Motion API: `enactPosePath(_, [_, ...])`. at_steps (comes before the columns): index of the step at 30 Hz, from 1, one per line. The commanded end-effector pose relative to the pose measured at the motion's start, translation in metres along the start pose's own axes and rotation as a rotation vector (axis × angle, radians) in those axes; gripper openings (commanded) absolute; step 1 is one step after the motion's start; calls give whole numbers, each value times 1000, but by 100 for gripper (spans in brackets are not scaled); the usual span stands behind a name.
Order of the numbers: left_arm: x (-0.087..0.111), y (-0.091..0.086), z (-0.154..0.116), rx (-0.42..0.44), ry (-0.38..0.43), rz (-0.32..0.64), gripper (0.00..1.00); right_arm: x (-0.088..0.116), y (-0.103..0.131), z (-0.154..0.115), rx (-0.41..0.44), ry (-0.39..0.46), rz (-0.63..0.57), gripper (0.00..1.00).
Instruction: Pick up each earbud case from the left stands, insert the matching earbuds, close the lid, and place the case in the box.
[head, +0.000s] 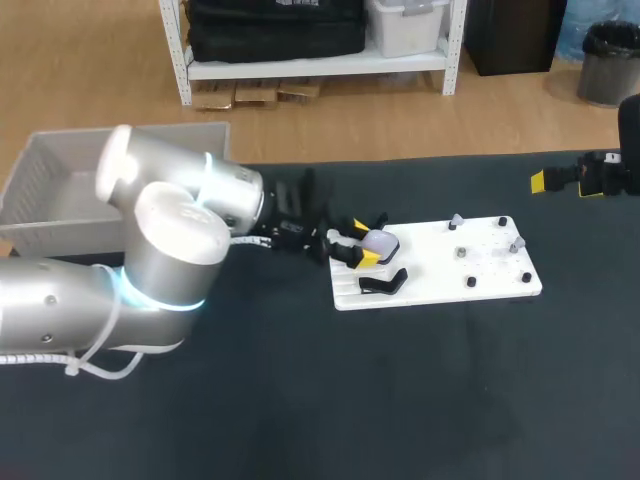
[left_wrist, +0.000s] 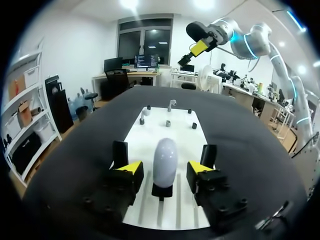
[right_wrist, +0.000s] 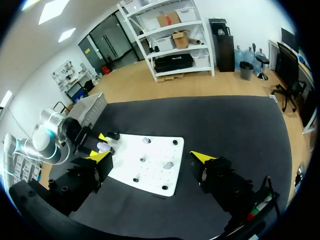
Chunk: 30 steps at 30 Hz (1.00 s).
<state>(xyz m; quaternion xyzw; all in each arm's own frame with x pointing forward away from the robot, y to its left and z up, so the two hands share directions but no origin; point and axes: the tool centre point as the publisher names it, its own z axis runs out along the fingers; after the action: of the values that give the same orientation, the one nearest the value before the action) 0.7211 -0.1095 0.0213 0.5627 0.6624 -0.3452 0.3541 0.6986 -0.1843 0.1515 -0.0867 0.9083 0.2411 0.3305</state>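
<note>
The earbud case (left_wrist: 165, 157) is seen upright on a black stand (left_wrist: 161, 191) at the left end of the white board (left_wrist: 150, 127). It is flanked by the spread fingers of the left gripper (left_wrist: 165, 170) (neither yellow tip touches it). The right gripper (right_wrist: 152, 156) is held wide open, well apart from the board.

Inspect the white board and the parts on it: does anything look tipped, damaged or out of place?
Nothing stands out. The earbud case stands upright on its stand, between the left gripper's open jaws without touching them. The white board lies flat on the table, with nothing spilled.
</note>
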Motion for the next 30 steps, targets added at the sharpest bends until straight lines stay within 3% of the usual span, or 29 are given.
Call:
enactPosePath(1, [1,4,6,6,0,-8,49,0,-1,0,-2,0,-1,100])
enactPosePath(22, [2,3,11,24,-14,-23,46,0,-1,0,-2,0,-1,100])
enactPosePath(24, [1,3,11,27,-16,-23,44,0,-1,0,-2,0,-1,100])
enactPosePath(28, [2,3,12,42,-25,-29,22,0,-1,0,-2,0,-1,100])
enactPosePath(30, [2,3,12,42,-25,-29,16,0,-1,0,-2,0,-1,100])
